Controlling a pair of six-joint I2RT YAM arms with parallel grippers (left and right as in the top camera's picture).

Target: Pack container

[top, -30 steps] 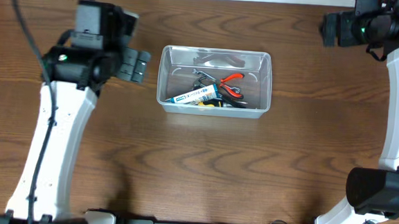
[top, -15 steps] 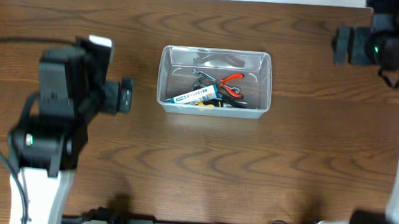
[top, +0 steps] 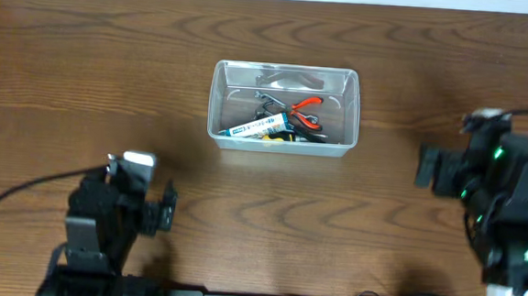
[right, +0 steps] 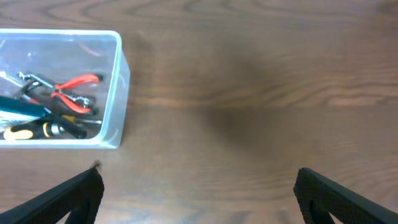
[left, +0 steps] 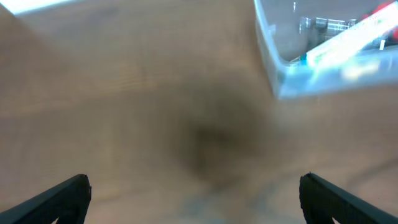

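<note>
The clear plastic container (top: 349,112) stands at the middle back of the wooden table. It holds red-handled pliers (top: 305,106), a white and blue tube (top: 258,126), a metal tool and a yellow-and-black tool. It also shows in the right wrist view (right: 121,81) at left and, blurred, in the left wrist view (left: 273,68) at top right. My left gripper (top: 163,217) is open and empty at the front left, far from the container; in its own view (left: 196,198) only bare wood lies between the fingers. My right gripper (top: 425,167) is open and empty, right of the container (right: 198,193).
The brown wooden table (top: 260,212) has a white strip along its back edge. A black cable runs from the left arm at the front left. A black rail with green parts lies along the front edge.
Both arms have pulled back toward the front of the table, away from the container. The left gripper moved from beside the container to the front left; the right moved down from the back right.
</note>
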